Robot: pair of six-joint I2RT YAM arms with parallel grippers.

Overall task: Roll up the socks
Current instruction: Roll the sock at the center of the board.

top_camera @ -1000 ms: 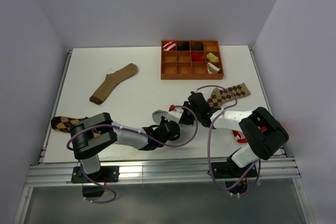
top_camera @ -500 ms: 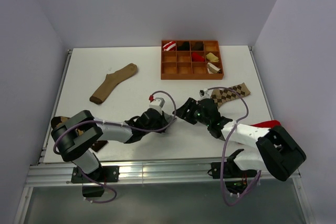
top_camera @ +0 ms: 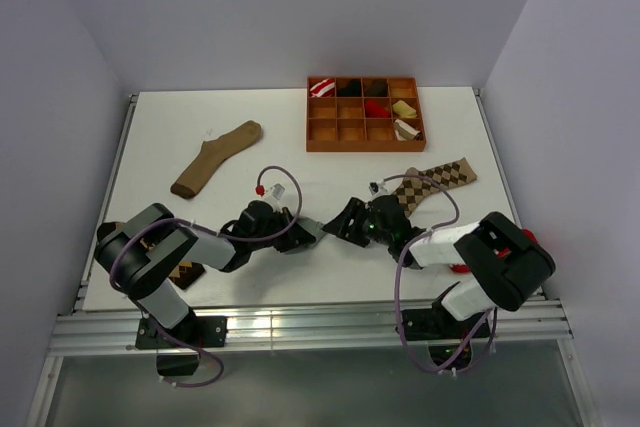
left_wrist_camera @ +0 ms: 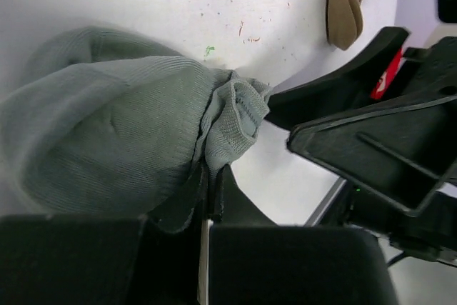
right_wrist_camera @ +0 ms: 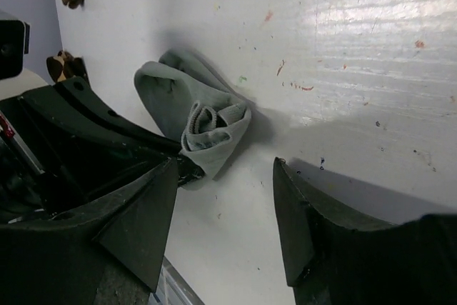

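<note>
The left gripper [left_wrist_camera: 212, 180] is pinching the bunched grey sock [left_wrist_camera: 107, 133] tight at its cuff, near the middle of the table [top_camera: 290, 137]. The right gripper [right_wrist_camera: 225, 212] is hovering just to its right, fingers spread apart, holding nothing. The lighter argyle sock [top_camera: 437, 176] is lying farther right. The darker argyle sock [top_camera: 186, 273] is lying near left, partly under the left arm.
</note>
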